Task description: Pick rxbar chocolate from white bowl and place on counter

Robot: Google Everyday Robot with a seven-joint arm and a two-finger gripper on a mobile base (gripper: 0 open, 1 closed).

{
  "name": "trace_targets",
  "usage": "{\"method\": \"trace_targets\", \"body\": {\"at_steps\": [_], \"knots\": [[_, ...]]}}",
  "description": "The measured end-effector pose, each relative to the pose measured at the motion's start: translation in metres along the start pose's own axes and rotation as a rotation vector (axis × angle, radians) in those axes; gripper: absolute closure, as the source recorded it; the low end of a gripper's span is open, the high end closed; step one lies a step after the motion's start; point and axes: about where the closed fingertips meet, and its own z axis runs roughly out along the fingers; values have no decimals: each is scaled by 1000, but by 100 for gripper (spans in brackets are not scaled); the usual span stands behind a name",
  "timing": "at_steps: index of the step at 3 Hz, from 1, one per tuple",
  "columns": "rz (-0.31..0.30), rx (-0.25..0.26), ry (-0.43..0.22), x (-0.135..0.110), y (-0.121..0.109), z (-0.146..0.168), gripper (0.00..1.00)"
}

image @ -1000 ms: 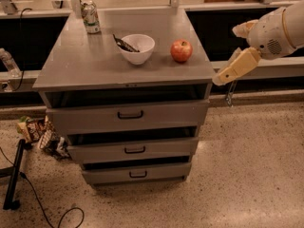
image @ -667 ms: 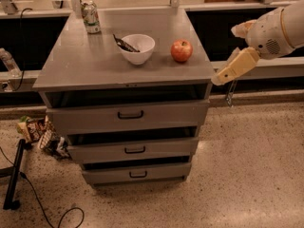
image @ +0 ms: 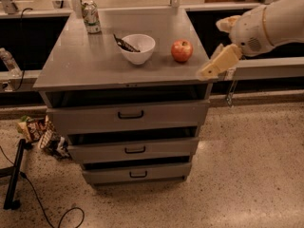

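The white bowl (image: 137, 48) stands on the grey counter (image: 90, 65), left of a red apple. The rxbar chocolate (image: 124, 43), a dark flat bar, leans in the bowl with one end sticking out over the left rim. My gripper (image: 211, 49) is at the counter's right edge, just right of the apple and well to the right of the bowl. Its two cream fingers (image: 219, 62) are spread apart and hold nothing.
A red apple (image: 182, 50) sits right of the bowl. A drink can (image: 90, 16) stands at the counter's back left. The cabinet's three drawers (image: 129, 114) are partly pulled out. Snack packets (image: 42, 132) and a cable lie on the floor at the left.
My gripper has moved a little to the left, towards the counter's right edge. The bowl, bar and apple have not moved.
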Motion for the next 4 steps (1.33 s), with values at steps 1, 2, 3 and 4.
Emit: {"method": "trace_targets", "body": {"at_steps": [1,2,3,4], "knots": [[-54,1,-80,-34,1,30,0],[-110,28,-139,-76,14,65,0],[-127,107,-159,-109,25,108,0],[-131,154,-153,-128,26,130,0]]}}
